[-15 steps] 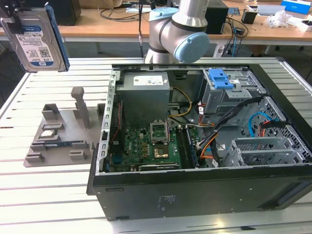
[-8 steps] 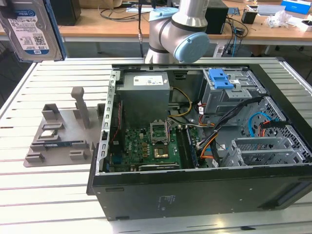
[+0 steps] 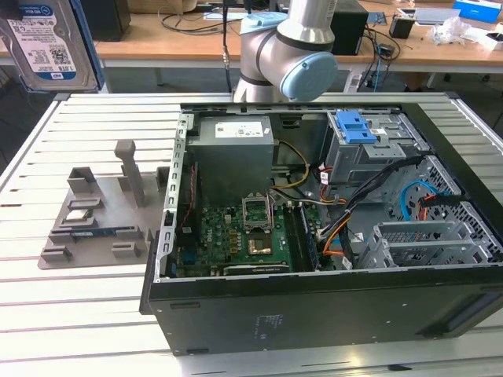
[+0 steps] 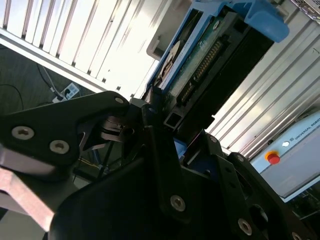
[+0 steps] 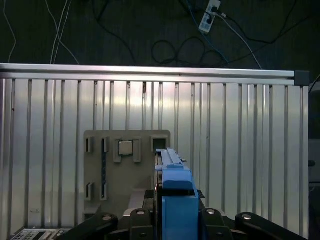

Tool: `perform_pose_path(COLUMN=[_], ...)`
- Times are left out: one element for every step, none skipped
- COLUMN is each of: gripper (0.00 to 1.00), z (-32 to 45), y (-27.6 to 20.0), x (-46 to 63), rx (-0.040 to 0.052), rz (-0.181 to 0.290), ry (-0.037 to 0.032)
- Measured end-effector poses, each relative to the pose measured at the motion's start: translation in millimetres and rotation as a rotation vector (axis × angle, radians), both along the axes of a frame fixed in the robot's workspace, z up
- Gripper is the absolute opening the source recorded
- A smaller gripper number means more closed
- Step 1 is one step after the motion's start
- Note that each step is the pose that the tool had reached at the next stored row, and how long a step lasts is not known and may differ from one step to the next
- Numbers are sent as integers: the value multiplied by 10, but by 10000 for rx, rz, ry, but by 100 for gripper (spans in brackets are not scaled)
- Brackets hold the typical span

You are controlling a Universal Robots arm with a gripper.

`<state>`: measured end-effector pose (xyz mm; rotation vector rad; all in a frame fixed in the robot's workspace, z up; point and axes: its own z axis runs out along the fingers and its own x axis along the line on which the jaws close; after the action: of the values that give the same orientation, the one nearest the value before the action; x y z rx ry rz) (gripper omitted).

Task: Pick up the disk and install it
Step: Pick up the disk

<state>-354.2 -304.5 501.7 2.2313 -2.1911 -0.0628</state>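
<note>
Disk (image 3: 45, 39): where is it?
— Raised high at the exterior view's left, its barcoded white-and-blue label showing.
— The gripper (image 5: 176, 205)?
— Clamped on its sides, above the slatted table (image 5: 240, 150), with bare slats around.

Lab: aluminium worktable (image 3: 94, 314), open computer case (image 3: 314, 310), cluttered benches (image 3: 181, 45)

1 disk (image 3: 47, 43), 1 computer case (image 3: 314, 310), 1 holder (image 3: 59, 236)

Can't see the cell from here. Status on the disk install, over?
Gripper shut on the disk. Disk held aloft above the grey fixture, not yet in the drive cage. Black cables run beside the cage.
</note>
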Motion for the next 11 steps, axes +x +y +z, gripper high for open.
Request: perform_pose_path(gripper=[37, 37, 37, 37, 37, 37, 37, 37, 37, 37, 37], z=[1, 1, 0, 0, 0, 1, 0, 0, 0, 0, 0], y=[0, 0, 0, 0, 0, 0, 0, 0, 0, -1, 0], x=[9, 25, 55, 89, 118, 173, 221, 252, 278, 319, 348], rx=[-2, -1, -1, 0, 0, -1, -1, 0, 0, 0, -1], rz=[0, 1, 1, 0, 0, 0, 1, 1, 1, 2, 1], ry=[2, 1, 0, 0, 0, 1, 0, -1, 0, 0, 1])
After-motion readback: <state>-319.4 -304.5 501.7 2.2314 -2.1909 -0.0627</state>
